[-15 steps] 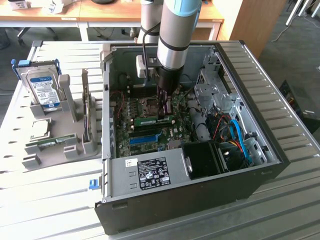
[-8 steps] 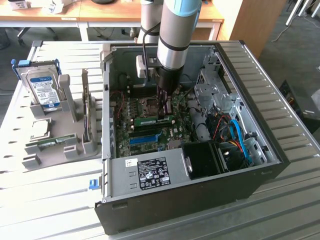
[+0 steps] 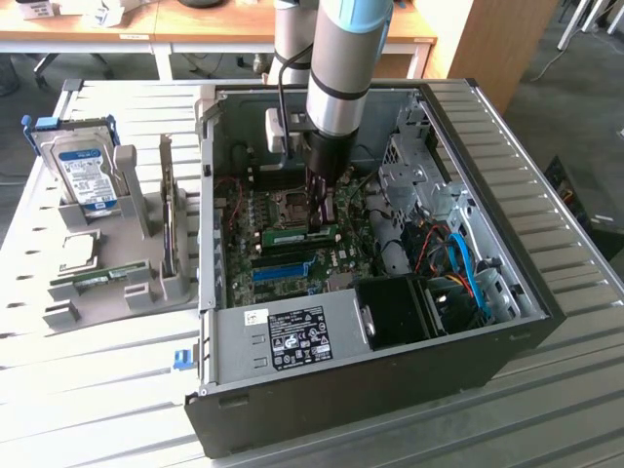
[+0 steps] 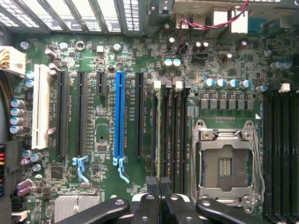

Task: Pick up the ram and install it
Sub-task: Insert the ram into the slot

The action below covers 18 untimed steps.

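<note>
Start at the exterior view's left, outside the computer case. A grey holder stands just beside the case wall on the slatted table. It carries an upright hard drive with a blue-white label and a square silver processor chip lying flat. A thin green strip lies in its front groove, too small for you to name with confidence.

Move across the case wall and you reach the motherboard, lying flat on the case floor. The ram stands on edge in a memory slot near the middle of the case, its green face and pale label turned toward the case's front. In the wrist view you see it only edge-on, a thin line running down the slot. Whether its latches have closed is not something you can make out.

The gripper is down on the ram, with the arm rising out of the case and cut off above. The fingertips are pressed together on the stick's top edge. They hide that end of it — you cannot tell whether any of the board is pinched between them.

The power supply sits at the case's front left, and further toward the right side are the metal drive cage and blue cables.
</note>
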{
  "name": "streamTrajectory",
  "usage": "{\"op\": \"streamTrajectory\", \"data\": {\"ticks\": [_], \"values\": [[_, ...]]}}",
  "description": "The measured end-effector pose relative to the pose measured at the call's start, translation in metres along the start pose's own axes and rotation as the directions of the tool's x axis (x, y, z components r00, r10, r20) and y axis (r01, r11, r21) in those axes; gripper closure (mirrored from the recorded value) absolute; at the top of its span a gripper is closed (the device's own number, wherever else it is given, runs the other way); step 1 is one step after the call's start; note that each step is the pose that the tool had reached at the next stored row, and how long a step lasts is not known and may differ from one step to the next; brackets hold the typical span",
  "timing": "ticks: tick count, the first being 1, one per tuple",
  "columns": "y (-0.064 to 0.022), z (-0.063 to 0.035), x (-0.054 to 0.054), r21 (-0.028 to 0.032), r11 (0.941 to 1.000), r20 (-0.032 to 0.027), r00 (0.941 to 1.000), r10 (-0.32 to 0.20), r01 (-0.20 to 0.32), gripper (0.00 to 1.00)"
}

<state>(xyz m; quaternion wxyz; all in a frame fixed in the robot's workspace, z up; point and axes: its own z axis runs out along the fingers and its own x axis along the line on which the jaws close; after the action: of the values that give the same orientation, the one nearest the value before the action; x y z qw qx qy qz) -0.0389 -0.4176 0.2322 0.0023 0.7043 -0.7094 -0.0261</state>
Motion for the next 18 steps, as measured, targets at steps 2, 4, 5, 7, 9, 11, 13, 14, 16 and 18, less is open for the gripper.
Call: {"op": "streamTrajectory", "data": {"ticks": [2, 4, 5, 7, 9, 11, 13, 14, 16, 18], "values": [[0.0, 0.0003, 0.0, -0.0001, 1.0, -0.0001, 1.0, -0.001, 0.001, 0.89], [0.0, 0.0003, 0.0, -0.0001, 1.0, -0.0001, 1.0, -0.001, 0.001, 0.89], [0.0, 0.0003, 0.0, -0.0001, 1.0, 0.0, 1.0, -0.001, 0.001, 0.89], [0.0, -0.0002, -0.0001, 0.0, 1.0, 0.0003, 1.0, -0.001, 0.001, 0.89], [0.0001, -0.0014, -0.0001, -0.0001, 1.0, 0.0, 1.0, -0.001, 0.001, 0.89], [0.0, -0.0015, -0.0001, 0.0, 1.0, 0.0002, 1.0, -0.001, 0.001, 0.89], [0.0001, -0.0016, -0.0001, 0.0, 1.0, 0.0002, 1.0, -0.001, 0.001, 0.89], [0.0001, -0.0016, -0.0001, -0.0001, 1.0, 0.0, 1.0, -0.001, 0.001, 0.89], [0.0001, -0.0016, -0.0001, -0.0001, 1.0, 0.0, 1.0, -0.002, 0.002, 0.89], [0.0001, -0.0017, -0.0001, -0.0002, 1.0, 0.0006, 1.0, -0.005, 0.005, 0.89]]}}
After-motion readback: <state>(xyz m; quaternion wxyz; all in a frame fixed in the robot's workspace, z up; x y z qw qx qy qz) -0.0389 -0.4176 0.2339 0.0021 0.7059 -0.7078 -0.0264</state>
